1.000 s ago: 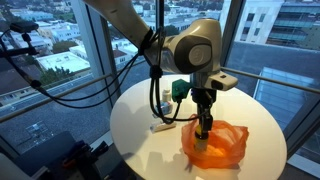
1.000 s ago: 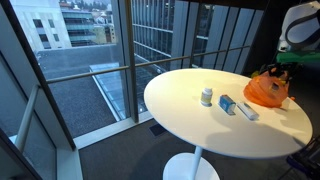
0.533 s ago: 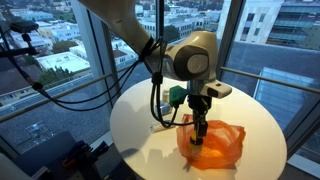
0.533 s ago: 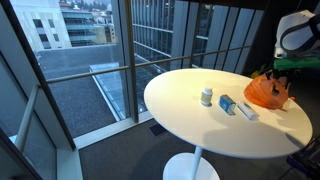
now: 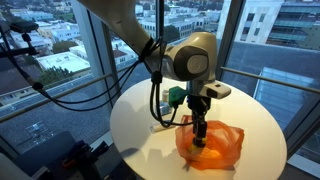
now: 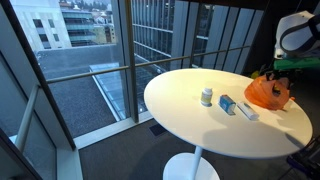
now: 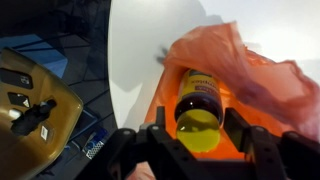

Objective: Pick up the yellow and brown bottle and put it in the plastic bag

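Note:
The yellow and brown bottle (image 7: 200, 105) stands with its yellow cap towards the wrist camera, inside the orange plastic bag (image 7: 270, 80). My gripper (image 7: 200, 135) is lowered into the bag's mouth, with a finger on each side of the bottle and narrow gaps showing, so it looks open. In both exterior views the gripper (image 5: 201, 132) points straight down into the bag (image 5: 222, 150) on the round white table (image 5: 140, 120); the bottle is partly hidden there. The bag (image 6: 265, 92) sits near the table's far edge.
A small white bottle (image 6: 207, 97), a blue box (image 6: 228, 103) and a white tube (image 6: 246, 112) lie on the table (image 6: 200, 125). A green object (image 5: 177, 94) stands behind the gripper. Windows surround the table. A yellow chair (image 7: 30, 100) is beside the table.
The gripper moved slightly sideways and down into the bag between one second and half a second ago. Since then it has been opening.

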`<control>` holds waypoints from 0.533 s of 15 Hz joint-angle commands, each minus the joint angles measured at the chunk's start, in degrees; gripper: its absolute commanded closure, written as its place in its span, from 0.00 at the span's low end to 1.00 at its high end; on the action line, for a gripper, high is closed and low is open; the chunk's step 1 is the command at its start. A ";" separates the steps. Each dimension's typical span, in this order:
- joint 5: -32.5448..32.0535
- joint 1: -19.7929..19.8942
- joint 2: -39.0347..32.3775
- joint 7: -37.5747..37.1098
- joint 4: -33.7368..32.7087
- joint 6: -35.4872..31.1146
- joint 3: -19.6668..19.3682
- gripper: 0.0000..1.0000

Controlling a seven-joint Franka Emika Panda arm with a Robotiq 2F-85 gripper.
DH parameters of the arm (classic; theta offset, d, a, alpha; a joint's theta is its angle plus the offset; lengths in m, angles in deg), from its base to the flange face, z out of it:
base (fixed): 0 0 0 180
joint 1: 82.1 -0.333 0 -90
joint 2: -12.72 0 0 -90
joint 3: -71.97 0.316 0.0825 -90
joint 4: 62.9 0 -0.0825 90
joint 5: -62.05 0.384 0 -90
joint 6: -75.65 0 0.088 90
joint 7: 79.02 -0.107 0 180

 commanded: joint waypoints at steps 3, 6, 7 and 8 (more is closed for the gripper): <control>0.22 -0.40 1.78 0.60 -0.19 1.21 -0.66 0.00; -0.06 -0.68 3.98 0.71 0.63 1.47 -0.52 0.00; -0.23 -0.83 4.83 0.74 0.89 1.79 -0.42 0.00; -0.43 -1.00 5.67 0.75 1.16 2.10 -0.31 0.00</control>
